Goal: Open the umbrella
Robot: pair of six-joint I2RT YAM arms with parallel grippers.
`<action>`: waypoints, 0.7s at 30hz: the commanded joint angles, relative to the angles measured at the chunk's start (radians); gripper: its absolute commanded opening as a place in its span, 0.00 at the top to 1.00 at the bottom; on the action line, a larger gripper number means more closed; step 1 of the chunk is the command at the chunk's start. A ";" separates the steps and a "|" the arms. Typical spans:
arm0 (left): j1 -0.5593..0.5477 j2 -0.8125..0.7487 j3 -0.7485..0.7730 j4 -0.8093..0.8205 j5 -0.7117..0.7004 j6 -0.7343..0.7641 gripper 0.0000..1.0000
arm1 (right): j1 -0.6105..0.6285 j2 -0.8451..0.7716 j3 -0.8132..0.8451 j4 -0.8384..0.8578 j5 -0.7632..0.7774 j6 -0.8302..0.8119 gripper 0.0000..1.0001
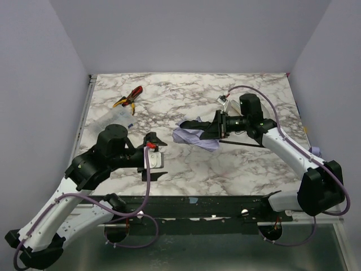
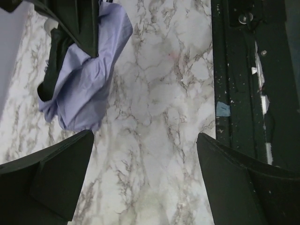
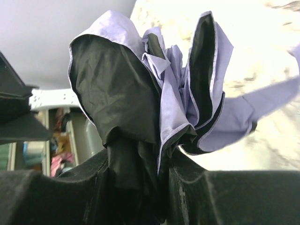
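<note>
The umbrella (image 1: 194,138) is held folded and crumpled above the middle of the marble table, lavender cloth with a black underside. Its thin black shaft (image 1: 242,144) runs right under the right arm. My right gripper (image 1: 217,127) is shut on the bunched canopy; the right wrist view shows the cloth (image 3: 140,93) pinched between the jaws of that gripper (image 3: 140,187). My left gripper (image 1: 158,158) is open and empty, left of the umbrella. In the left wrist view the left gripper (image 2: 145,178) hovers over bare marble, with the canopy (image 2: 84,79) ahead. The handle is not clearly visible.
Red-and-yellow pliers (image 1: 130,99) lie at the back left. A clear plastic box (image 1: 115,118) lies beside the left arm. A small white-and-metal object (image 1: 225,101) sits behind the right gripper. The table's dark front edge (image 2: 243,70) shows in the left wrist view.
</note>
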 commanded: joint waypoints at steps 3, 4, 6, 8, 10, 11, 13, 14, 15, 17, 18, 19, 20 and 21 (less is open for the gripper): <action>-0.160 0.089 0.063 0.092 -0.267 0.220 0.08 | 0.071 -0.011 0.023 0.070 -0.141 0.026 1.00; -0.187 0.110 0.064 0.123 -0.328 0.219 0.08 | 0.074 -0.011 0.034 0.063 -0.143 0.018 1.00; -0.224 0.157 0.076 0.151 -0.401 0.226 0.08 | 0.084 -0.009 0.055 0.030 -0.147 -0.025 1.00; -0.254 0.209 0.097 0.144 -0.439 0.233 0.07 | 0.096 -0.012 0.067 0.007 -0.148 -0.058 1.00; -0.275 0.251 0.104 0.143 -0.463 0.240 0.08 | 0.107 -0.016 0.072 0.007 -0.159 -0.066 1.00; -0.282 0.266 0.099 0.149 -0.469 0.246 0.08 | 0.112 -0.016 0.073 0.011 -0.163 -0.066 1.00; -0.291 0.284 0.079 0.178 -0.489 0.259 0.08 | 0.119 -0.017 0.075 0.033 -0.183 -0.053 1.00; -0.295 0.294 0.067 0.204 -0.507 0.259 0.09 | 0.125 -0.016 0.078 0.043 -0.191 -0.051 1.00; -0.296 0.304 0.062 0.221 -0.526 0.260 0.11 | 0.131 -0.017 0.084 0.042 -0.196 -0.056 1.00; -0.297 0.330 0.063 0.233 -0.557 0.257 0.19 | 0.142 -0.013 0.098 0.019 -0.207 -0.083 1.00; -0.297 0.345 0.068 0.231 -0.571 0.256 0.27 | 0.145 -0.011 0.103 0.010 -0.215 -0.097 1.00; -0.297 0.354 0.069 0.235 -0.585 0.252 0.33 | 0.147 -0.012 0.105 0.001 -0.216 -0.106 1.00; -0.297 0.363 0.067 0.239 -0.596 0.246 0.37 | 0.148 -0.013 0.109 -0.009 -0.210 -0.119 1.00; -0.297 0.366 0.064 0.237 -0.598 0.247 0.40 | 0.148 -0.013 0.112 -0.018 -0.205 -0.130 1.00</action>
